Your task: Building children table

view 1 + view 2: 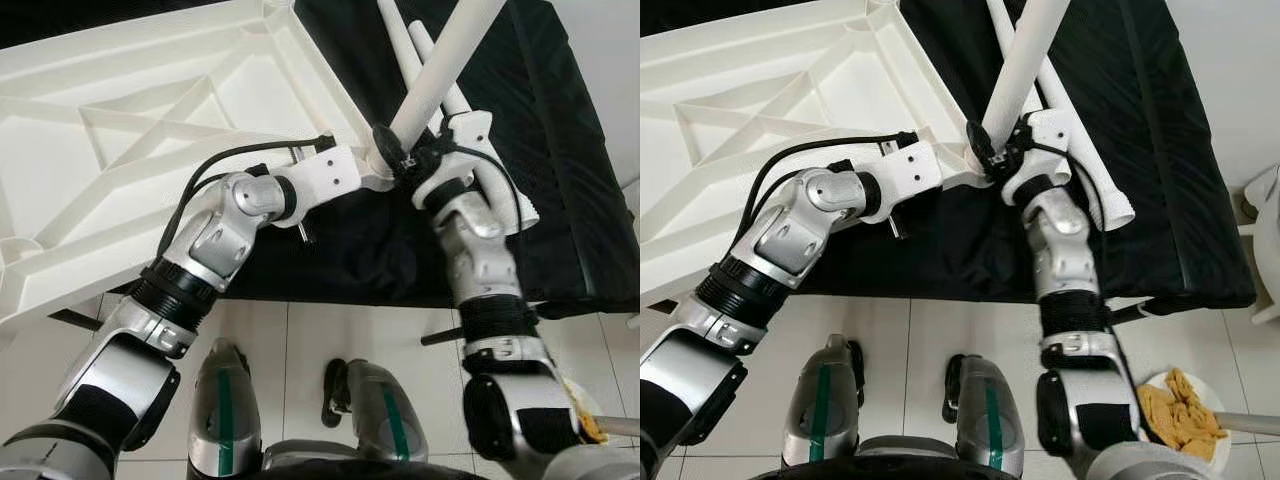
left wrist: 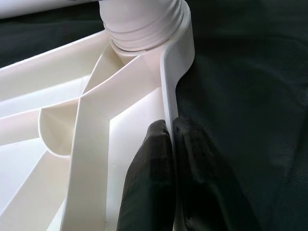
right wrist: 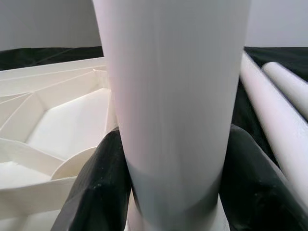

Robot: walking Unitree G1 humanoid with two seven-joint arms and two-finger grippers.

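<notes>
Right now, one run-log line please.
left end effector: pinching tabletop rim | right end effector: gripping table leg at corner socket | spare legs: on black cloth

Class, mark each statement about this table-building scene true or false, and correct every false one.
1. The right gripper is shut on the white round plastic table leg. True.
2. The left gripper hangs idle by the robot's side. False: its jaws pinch the rim of the upturned white ribbed plastic tabletop.
3. The tabletop rests on a black cloth. True.
4. Every leg is already fitted. False: spare white legs lie loose on the cloth.
</notes>
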